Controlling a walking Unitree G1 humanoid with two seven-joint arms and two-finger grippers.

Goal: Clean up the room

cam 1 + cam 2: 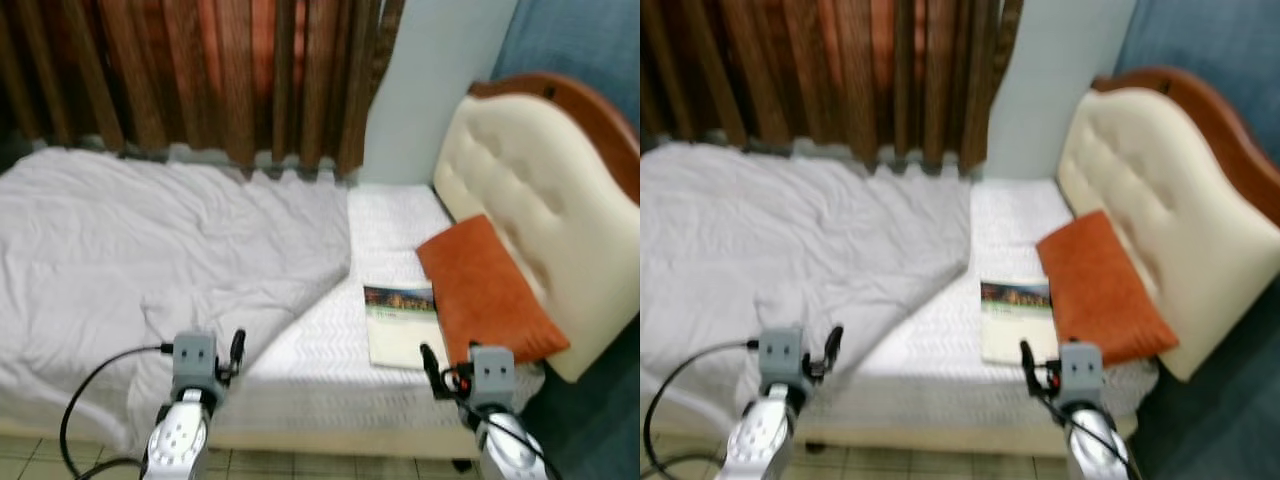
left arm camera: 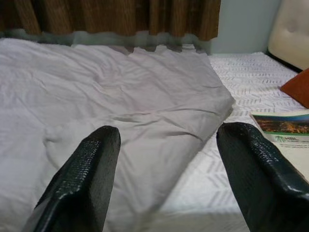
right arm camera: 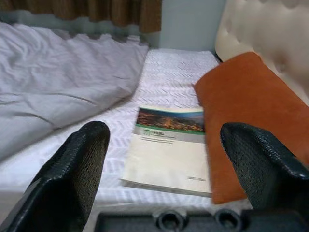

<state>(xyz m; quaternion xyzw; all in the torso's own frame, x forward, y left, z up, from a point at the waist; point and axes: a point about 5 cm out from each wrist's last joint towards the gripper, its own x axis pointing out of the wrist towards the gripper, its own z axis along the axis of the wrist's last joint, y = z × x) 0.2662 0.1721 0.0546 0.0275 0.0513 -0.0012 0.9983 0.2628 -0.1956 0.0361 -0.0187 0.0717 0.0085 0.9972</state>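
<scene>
Cream book point(image 1: 401, 325) with a cityscape-photo cover lies flat beside the orange pillow point(image 1: 485, 290) — both end effectors gape, empty.

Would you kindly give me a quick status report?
Left gripper and right gripper open, empty, short of the bed. Book beside orange pillow. Rumpled blanket alongside.

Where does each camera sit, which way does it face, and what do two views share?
Left and right eye views: on the head, looking down at the white mattress; both silver arms show.
Left wrist view: looks along the open left claw over the rumpled white blanket.
Right wrist view: looks along the open right claw at the glossy city-photo booklet beside the flat orange pillow.
Both wrist views share the booklet.
</scene>
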